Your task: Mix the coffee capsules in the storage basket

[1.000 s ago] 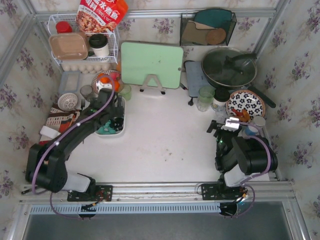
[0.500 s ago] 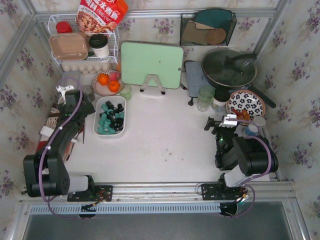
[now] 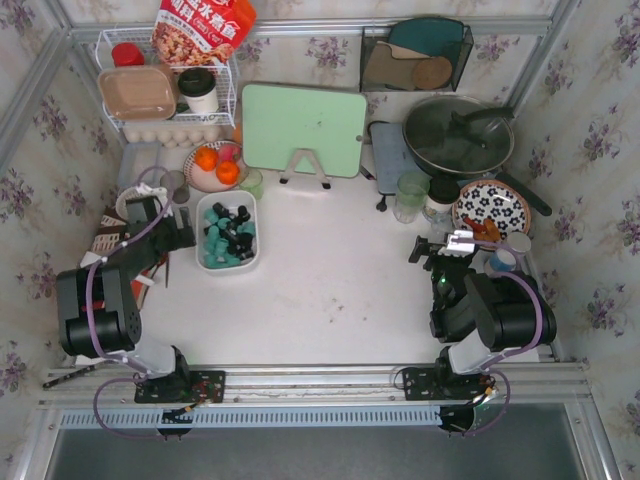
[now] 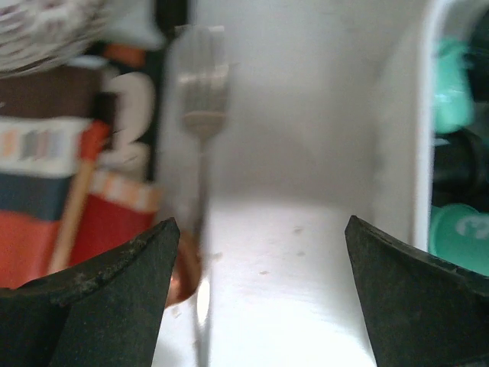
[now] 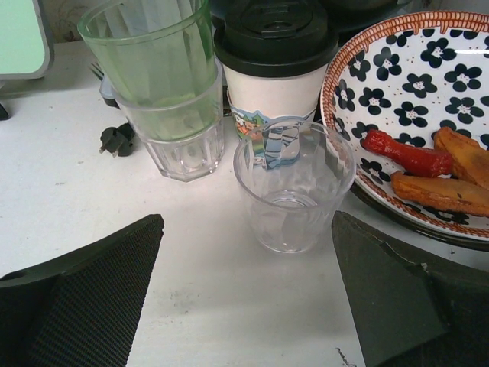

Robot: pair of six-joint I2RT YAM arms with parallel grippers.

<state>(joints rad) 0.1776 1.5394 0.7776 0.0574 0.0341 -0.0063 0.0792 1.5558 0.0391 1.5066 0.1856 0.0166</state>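
A home-style kitchen counter: frying pan (image 3: pixel 458 135), green cutting board (image 3: pixel 303 128), plate (image 5: pixel 428 69) of food, fork (image 4: pixel 200 84), drinking glasses (image 5: pixel 293 191), flowered wallpaper (image 3: pixel 595 130) around.

Fork (image 4: pixel 200 92) blurred — storage basket (image 4: pixel 399 153) cut off at right edge.

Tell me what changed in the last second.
The left gripper lifted out of the basket, swung left, then came back low beside the basket's left wall, open and empty. The capsules stay in the basket, which may have shifted slightly right. The right gripper stayed open by the glasses.
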